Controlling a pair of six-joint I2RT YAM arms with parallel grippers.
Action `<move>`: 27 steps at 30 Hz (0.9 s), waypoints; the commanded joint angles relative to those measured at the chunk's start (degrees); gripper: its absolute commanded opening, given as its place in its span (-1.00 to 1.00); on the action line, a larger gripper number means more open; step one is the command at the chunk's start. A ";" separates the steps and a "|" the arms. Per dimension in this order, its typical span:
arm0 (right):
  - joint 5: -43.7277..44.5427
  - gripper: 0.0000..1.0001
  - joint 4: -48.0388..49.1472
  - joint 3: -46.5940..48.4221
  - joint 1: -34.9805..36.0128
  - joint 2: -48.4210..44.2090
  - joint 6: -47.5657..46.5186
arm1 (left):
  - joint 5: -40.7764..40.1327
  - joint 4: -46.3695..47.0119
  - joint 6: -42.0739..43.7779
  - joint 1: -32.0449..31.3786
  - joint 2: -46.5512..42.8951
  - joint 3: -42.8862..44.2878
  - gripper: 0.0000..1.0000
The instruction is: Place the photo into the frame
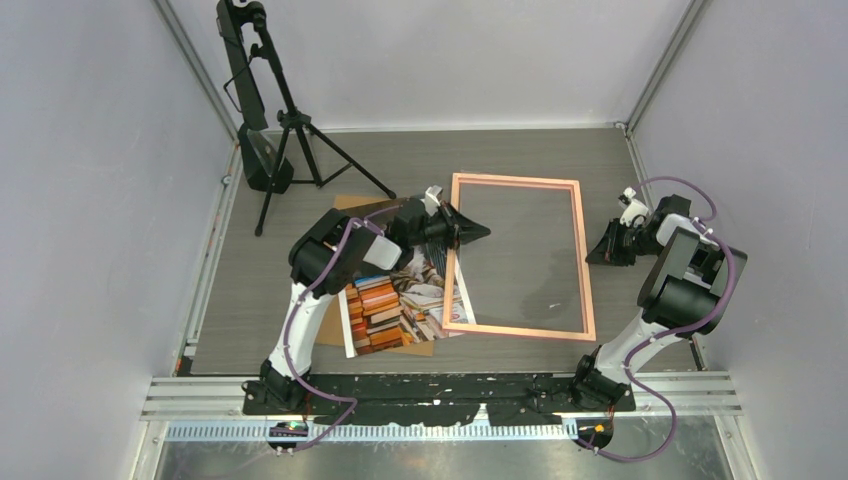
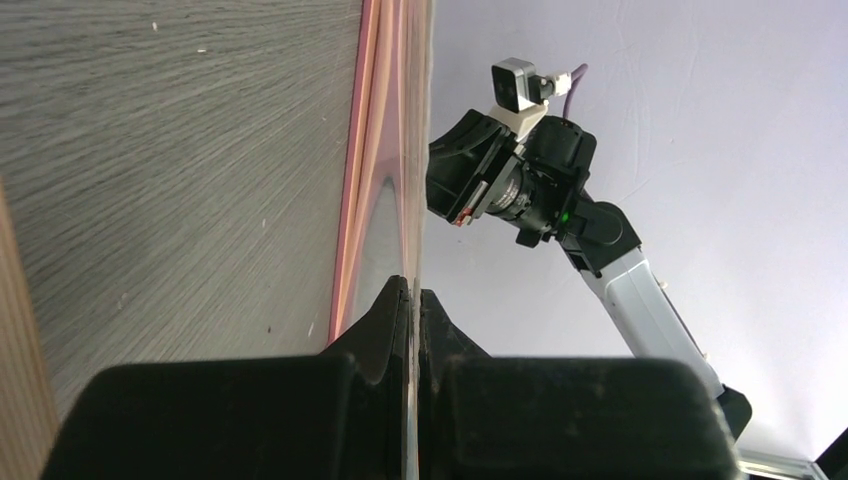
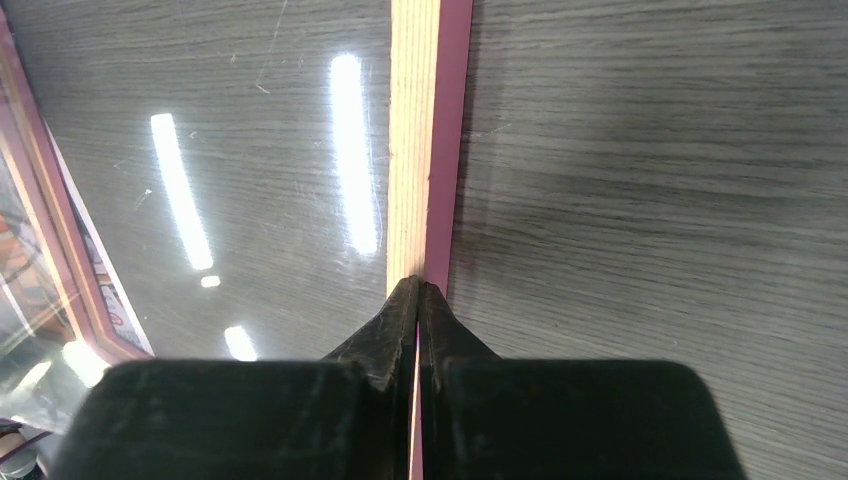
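Grey wood-grain table (image 1: 520, 150), pale bare walls (image 1: 450, 60) on three sides. On it the frame (image 1: 515, 180) sits centre-right. The photo (image 1: 385, 305) lies picture side up to its left, on a brown backing board (image 1: 350, 203). The photo's near-right corner appears tucked under the frame's near-left corner.

Left gripper (image 2: 410, 292): jaws pinched flat on the thin glazed edge just inside the frame's left rail. My left wrist view has the clear sheet almost edge-on with table showing beneath it, so I read the sheet as raised.

Right gripper (image 3: 417, 290): jaws fully together, nothing between them, tips at the right rail's outer edge. Contact I cannot confirm.

Step, my judgement: lifting the clear sheet off the frame; photo not yet in. The next move calls for squaring the photo under the opening. It lies skewed, and my left arm crosses it. Thin pinch on slick glazing, so slip is the risk.

Surface: matt, a few pale specks. Black tripod stand (image 1: 285, 125) at far left, well apart from the work.
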 commanded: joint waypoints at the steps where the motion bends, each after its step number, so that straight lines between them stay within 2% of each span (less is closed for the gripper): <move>1: 0.64 -0.89 -0.74 0.54 0.42 0.35 -1.15 | 0.91 -0.32 1.41 -0.34 0.59 2.16 -1.00; 27: 1.18 -0.89 -1.49 0.50 0.46 0.47 -1.86 | 1.31 -2.59 2.22 -0.38 1.53 2.81 -1.00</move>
